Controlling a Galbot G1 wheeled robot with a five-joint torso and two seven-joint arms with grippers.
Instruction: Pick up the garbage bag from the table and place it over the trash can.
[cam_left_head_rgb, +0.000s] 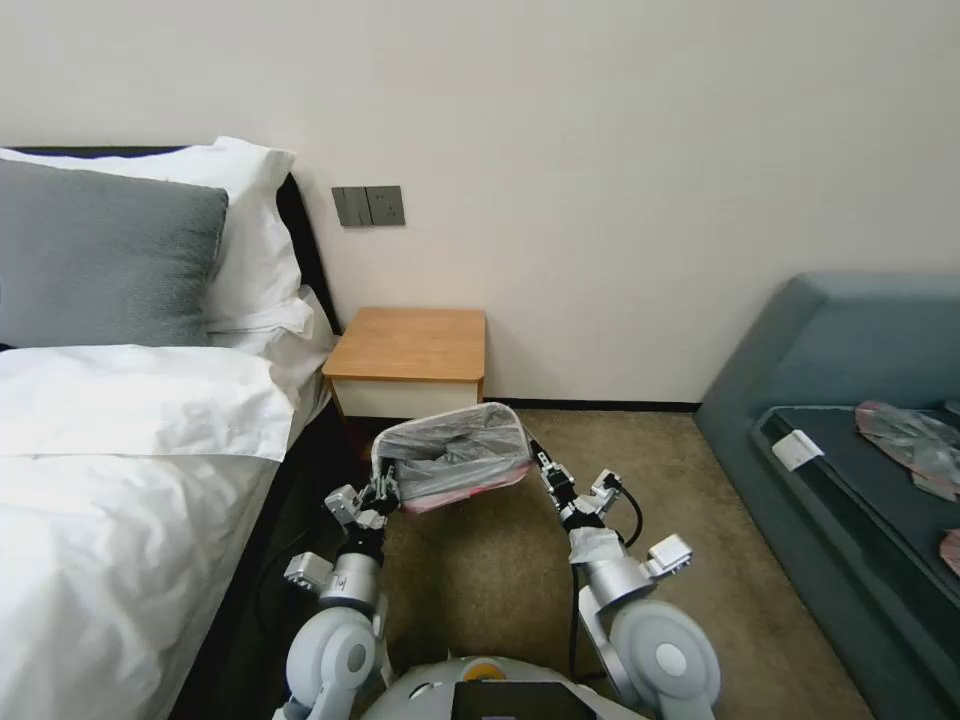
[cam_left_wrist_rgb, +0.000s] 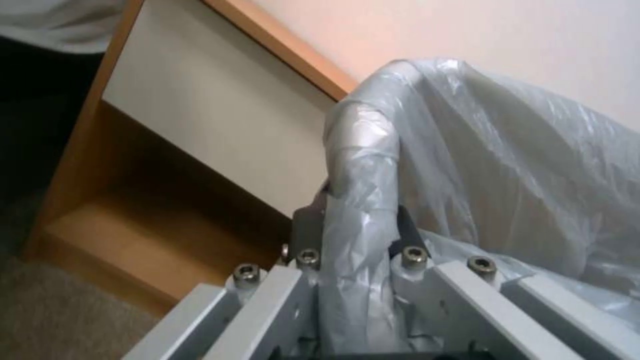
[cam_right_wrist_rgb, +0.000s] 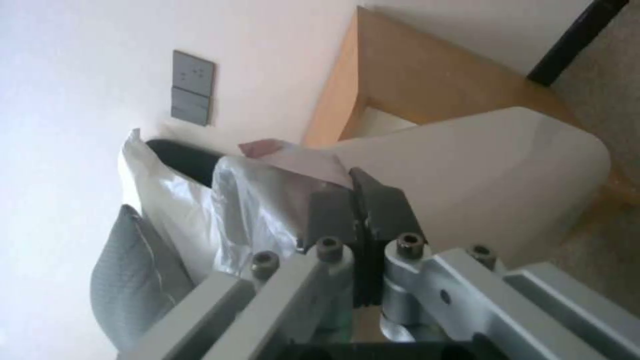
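Two claws work together low in front of the robot, each pinching one side of the garbage bag (cam_left_head_rgb: 452, 455) that sits stretched over the trash can (cam_right_wrist_rgb: 493, 170). The left claw (cam_left_head_rgb: 385, 493) is clamped on the bag's left edge; from its wrist, the plastic (cam_left_wrist_rgb: 373, 200) runs up between the closed fingers and drapes over the rim. The right claw (cam_left_head_rgb: 543, 462) grips the opposite side, its dark pads pressed together on a fold of the film, the can's cream wall just beyond them.

So the bag lies between the claws, its mouth open upward, its long axis running left to right from one claw to the other. Both arms are about equally near it. The pink-red edging hangs along the near side, below the rim; whether the far side is seated I cannot tell.

Just behind the can stands the nightstand (cam_left_head_rgb: 408, 345), its wooden top bare. By my reading the bag is largely on, with only settling and letting go left.
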